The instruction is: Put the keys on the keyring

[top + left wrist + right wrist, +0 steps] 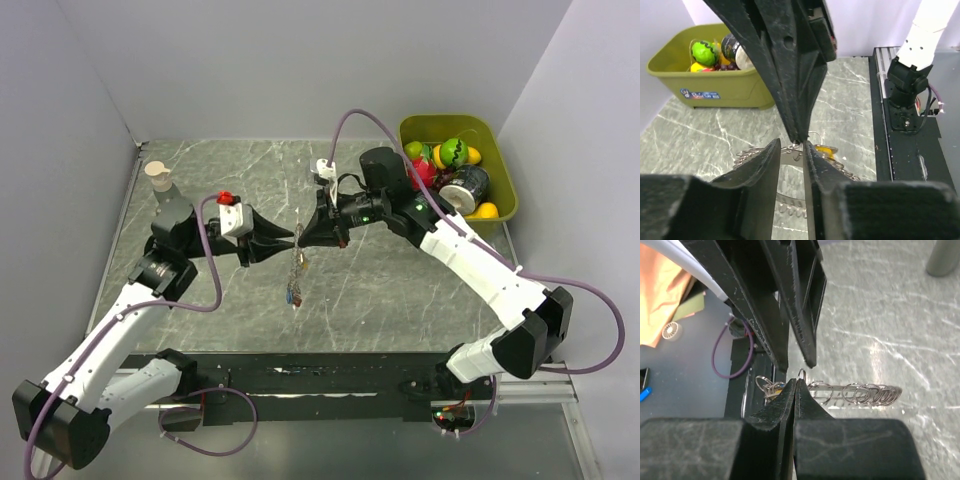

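The keyring (pixel 298 262) is held up edge-on above the marble table, between the two gripper tips. It is a thin metal band fringed with small silvery rings (pixel 865 392). A cluster of keys (pixel 293 293) hangs at its near end, one with a yellow head (pixel 824 150). My right gripper (pixel 308 235) is shut on one small ring (pixel 801 374) of the keyring. My left gripper (pixel 290 240) faces it tip to tip. Its jaws stand a little apart, with the band (pixel 791 156) showing in the gap and the right gripper's tips just beyond.
An olive bin (pixel 452 121) with toy fruit and a can stands at the back right; it also shows in the left wrist view (pixel 715 85). A grey cylinder with a beige cap (pixel 157 178) stands at the back left. A black rail (pixel 330 375) runs along the near edge.
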You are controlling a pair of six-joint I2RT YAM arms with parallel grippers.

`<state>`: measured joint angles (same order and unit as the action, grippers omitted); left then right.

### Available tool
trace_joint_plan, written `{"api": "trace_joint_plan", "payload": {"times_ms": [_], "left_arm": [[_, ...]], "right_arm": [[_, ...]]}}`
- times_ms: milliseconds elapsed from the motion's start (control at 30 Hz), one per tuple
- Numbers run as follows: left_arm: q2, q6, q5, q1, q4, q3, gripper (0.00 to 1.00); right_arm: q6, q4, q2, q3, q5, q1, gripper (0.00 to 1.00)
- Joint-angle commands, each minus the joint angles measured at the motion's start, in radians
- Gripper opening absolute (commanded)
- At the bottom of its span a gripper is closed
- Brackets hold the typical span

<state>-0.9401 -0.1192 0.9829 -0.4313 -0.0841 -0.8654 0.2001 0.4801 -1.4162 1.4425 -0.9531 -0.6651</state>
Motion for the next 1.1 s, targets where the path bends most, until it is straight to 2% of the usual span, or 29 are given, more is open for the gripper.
{"api": "trace_joint_plan", "payload": {"times_ms": [0,100,200,533,633,733,767,800,900,967,1000,1033,1067], "left_arm": [[-0.031,-0.103,-0.027,-0.004,0.144,-0.072,0.32],[-0.057,-0.149,-0.036,-0.004,0.222,-0.107,0.37],[-0.081,-0.181,-0.033,-0.004,0.279,-0.139,0.37],[-0.104,-0.128,0.003,-0.035,0.202,-0.126,0.36],[-0.114,-0.131,0.008,-0.05,0.202,-0.129,0.32],[-0.131,-0.145,0.011,-0.066,0.224,-0.139,0.2],[-0.141,-0.151,0.013,-0.072,0.233,-0.145,0.08],[-0.146,-0.155,0.014,-0.075,0.237,-0.15,0.01],[-0.141,-0.142,0.004,-0.09,0.206,-0.144,0.01],[-0.112,-0.083,-0.015,-0.09,0.106,-0.101,0.01],[-0.102,-0.062,-0.027,-0.09,0.09,-0.086,0.01],[-0.08,-0.033,-0.05,-0.09,0.045,-0.055,0.01],[-0.071,-0.022,-0.064,-0.09,0.02,-0.044,0.01]], "right_arm": [[0.076,0.081,-0.006,0.088,0.02,-0.007,0.0],[0.081,0.086,-0.004,0.093,0.025,-0.007,0.0],[0.085,0.094,-0.009,0.096,0.03,-0.007,0.0],[0.082,0.086,-0.016,0.093,0.027,-0.005,0.0],[0.079,0.084,-0.02,0.09,0.024,-0.007,0.0],[0.076,0.08,-0.02,0.091,0.025,-0.007,0.0],[0.075,0.078,-0.02,0.09,0.025,-0.007,0.0],[0.073,0.08,-0.021,0.09,0.024,-0.007,0.0],[0.064,0.068,-0.02,0.085,0.033,-0.007,0.0],[0.036,0.026,-0.006,0.061,0.048,-0.007,0.0],[0.024,0.008,0.002,0.05,0.047,-0.001,0.03],[-0.022,-0.023,0.022,0.038,0.05,0.004,0.17],[-0.048,-0.056,0.034,0.001,0.039,0.01,0.24]]}}
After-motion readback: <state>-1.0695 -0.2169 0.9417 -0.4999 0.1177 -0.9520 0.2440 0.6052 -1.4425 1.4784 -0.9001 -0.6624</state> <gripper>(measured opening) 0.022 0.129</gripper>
